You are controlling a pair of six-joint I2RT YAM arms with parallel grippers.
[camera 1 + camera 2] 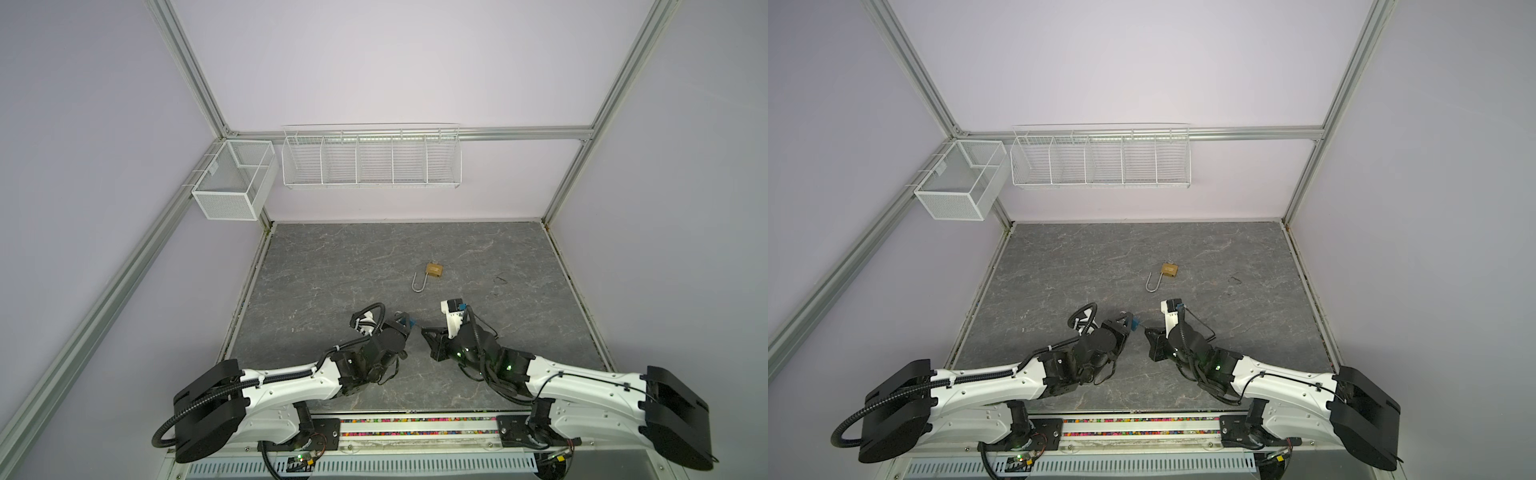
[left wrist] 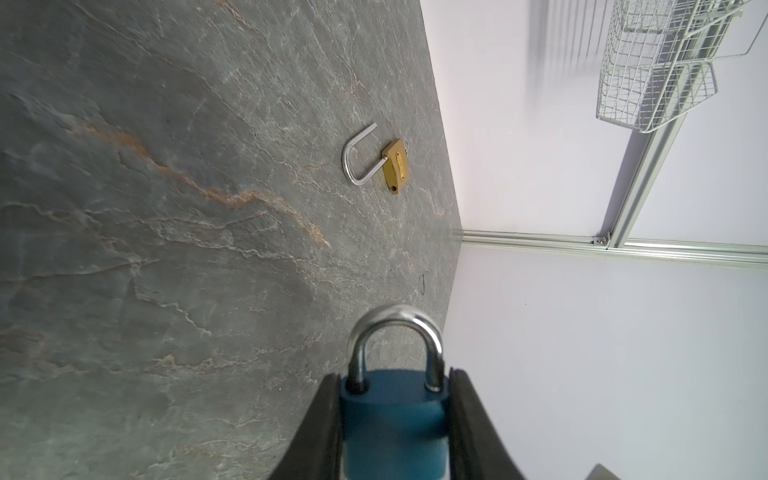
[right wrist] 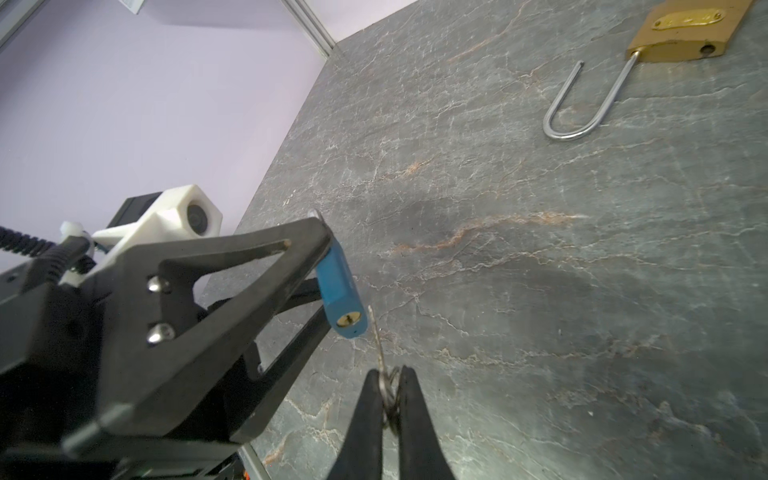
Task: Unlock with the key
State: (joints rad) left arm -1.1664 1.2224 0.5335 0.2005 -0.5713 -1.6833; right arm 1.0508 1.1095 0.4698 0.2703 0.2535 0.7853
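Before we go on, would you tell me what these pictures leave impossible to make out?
Key: its head is hidden between the fingers of the right pincer in the right wrist view; its blade is blurred.
Blue padlock: its bottom is cut off by the left wrist view's edge, inside the left pincer.
Dark mark right of the brass padlock: too small in both top views.

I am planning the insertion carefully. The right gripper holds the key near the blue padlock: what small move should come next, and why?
Probably nudge the right gripper so the tip of the key meets the keyhole. The tip sits just beside it, not inserted, and the left gripper holds the blue padlock with the shackle closed.
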